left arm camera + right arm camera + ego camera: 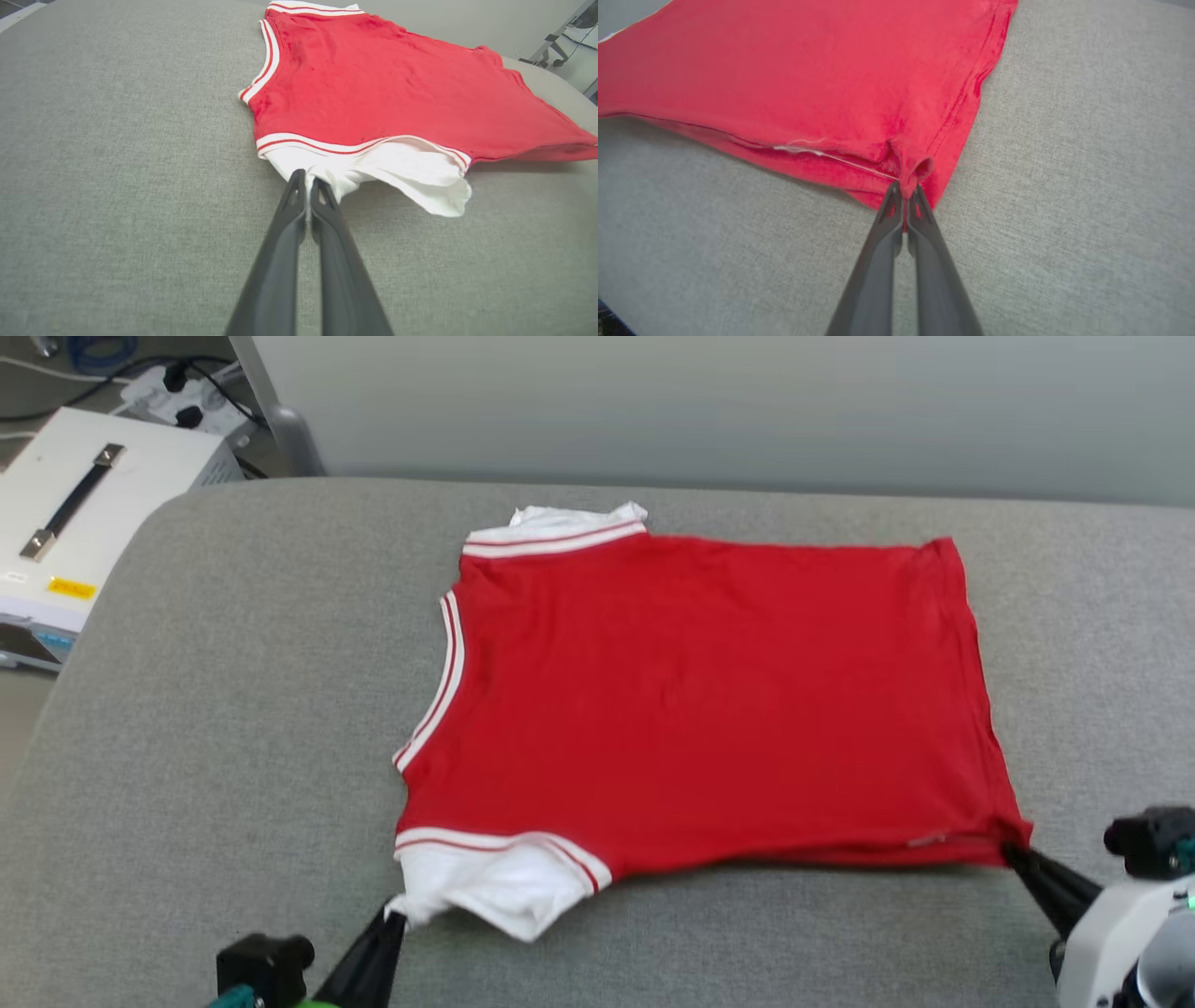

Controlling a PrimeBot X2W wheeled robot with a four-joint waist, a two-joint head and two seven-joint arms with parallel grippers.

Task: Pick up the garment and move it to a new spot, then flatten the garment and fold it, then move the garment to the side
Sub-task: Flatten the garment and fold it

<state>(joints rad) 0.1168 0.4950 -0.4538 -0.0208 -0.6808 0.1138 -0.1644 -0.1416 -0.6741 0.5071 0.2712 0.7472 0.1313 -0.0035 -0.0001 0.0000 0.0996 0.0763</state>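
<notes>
The garment point(691, 700) lies spread flat on the grey table point(233, 709), plain red side up, collar to the left, hem to the right. Its near white sleeve point(495, 882) is bunched at the front left. My left gripper point(397, 917) is shut on that sleeve's tip, seen close in the left wrist view, where the left gripper point(307, 179) pinches white cloth of the garment point(373, 84). My right gripper point(1013, 849) is shut on the garment's near hem corner; the right wrist view shows the right gripper point(906, 189) clamping a red fold of the garment point(808, 79).
A white box point(84, 513) with a strap handle stands off the table's far left corner, with cables behind it. A pale wall runs behind the table. Bare grey surface lies left of the shirt and along the front edge.
</notes>
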